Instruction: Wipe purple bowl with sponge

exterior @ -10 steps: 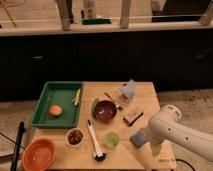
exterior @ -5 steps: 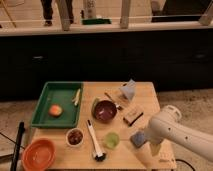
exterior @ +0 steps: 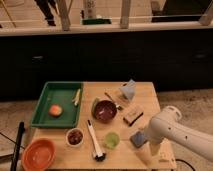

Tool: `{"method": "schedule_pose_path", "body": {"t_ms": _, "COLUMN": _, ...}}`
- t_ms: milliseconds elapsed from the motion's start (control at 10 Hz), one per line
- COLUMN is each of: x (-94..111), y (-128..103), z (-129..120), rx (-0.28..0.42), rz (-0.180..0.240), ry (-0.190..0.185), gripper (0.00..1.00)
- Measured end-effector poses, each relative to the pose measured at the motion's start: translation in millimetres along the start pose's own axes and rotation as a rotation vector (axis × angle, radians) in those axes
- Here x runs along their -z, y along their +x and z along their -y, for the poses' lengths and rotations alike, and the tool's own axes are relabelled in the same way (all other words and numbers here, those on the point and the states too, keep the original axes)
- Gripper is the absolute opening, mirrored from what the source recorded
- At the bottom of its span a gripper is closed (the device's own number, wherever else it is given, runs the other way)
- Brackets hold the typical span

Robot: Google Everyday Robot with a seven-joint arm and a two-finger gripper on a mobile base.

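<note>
The purple bowl stands upright near the middle of the wooden table. The blue-grey sponge is at the front right of the table, right of a green cup. My gripper is at the end of the white arm, which comes in from the lower right. The gripper sits right against the sponge's right side. The sponge is a bowl's width to the front right of the purple bowl.
A tan-and-brown block lies between bowl and sponge. A green tray with an orange fruit is at the left. An orange bowl, a small white bowl and a long-handled utensil are at the front left. A pale blue object stands at the back.
</note>
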Motion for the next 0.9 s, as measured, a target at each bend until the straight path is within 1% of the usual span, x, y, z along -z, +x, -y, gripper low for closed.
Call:
{"method": "schedule_pose_path", "body": {"t_ms": 100, "x": -1, "y": 0, "z": 1, "rx": -0.001, "rz": 0.003, "ry": 0.0, "gripper": 0.8}}
{"method": "schedule_pose_path", "body": {"t_ms": 400, "x": -3, "y": 1, "z": 7, "rx": 0.036, "rz": 0.004, "ry": -0.006, "gripper": 0.8}}
{"method": "schedule_pose_path", "body": {"t_ms": 900, "x": -17, "y": 8, "z": 17, "rx": 0.065, "rz": -0.002, "ry": -0.037, "gripper": 0.8}}
